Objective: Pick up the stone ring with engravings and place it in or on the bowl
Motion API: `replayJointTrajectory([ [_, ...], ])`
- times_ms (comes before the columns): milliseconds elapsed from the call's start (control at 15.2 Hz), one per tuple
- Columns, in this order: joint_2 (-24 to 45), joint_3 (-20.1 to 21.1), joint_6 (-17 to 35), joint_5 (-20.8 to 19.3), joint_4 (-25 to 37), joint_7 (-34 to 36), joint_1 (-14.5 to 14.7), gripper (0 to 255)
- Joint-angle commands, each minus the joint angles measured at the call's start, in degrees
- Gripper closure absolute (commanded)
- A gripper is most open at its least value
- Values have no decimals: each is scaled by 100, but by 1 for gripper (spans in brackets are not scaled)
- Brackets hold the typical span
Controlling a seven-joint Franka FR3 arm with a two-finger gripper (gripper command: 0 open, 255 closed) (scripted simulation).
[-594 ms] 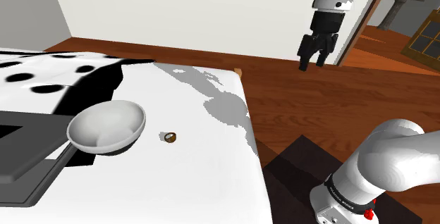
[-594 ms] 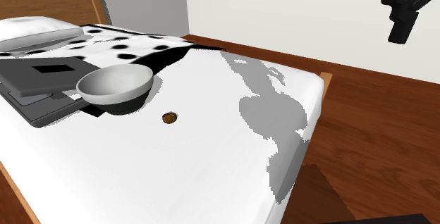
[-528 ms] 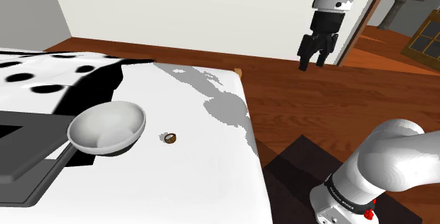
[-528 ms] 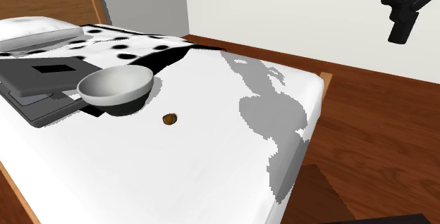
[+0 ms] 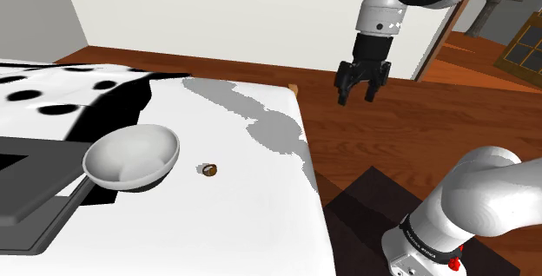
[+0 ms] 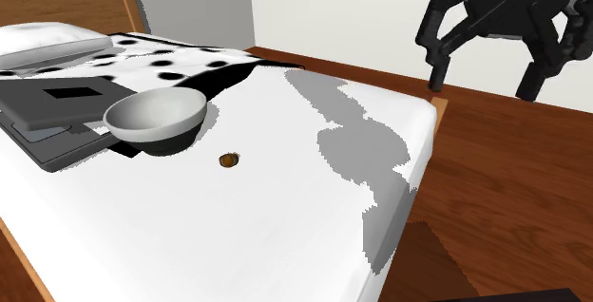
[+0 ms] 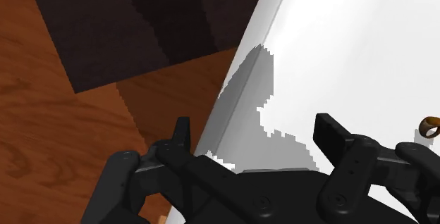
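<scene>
Aloft, gripper (image 5: pixel 355 99) spread wide; brown ring (image 5: pixel 208 170) on white bed (image 5: pixel 247 226) near round grey bowl (image 5: pixel 130 154).

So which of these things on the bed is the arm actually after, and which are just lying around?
Part of the job:
- small brown ring
- grey bowl it goes into
- open black gripper

Just lying about:
- spotted blanket
- pillow
- dark grey flat slab beside the bowl
</scene>
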Motion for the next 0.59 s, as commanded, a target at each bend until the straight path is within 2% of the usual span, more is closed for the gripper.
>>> replayJointTrajectory([
  [0,120,225,242,249,-102,397,36,0],
  [528,1051,1083,1318,1036,-74,1801,153,0],
])
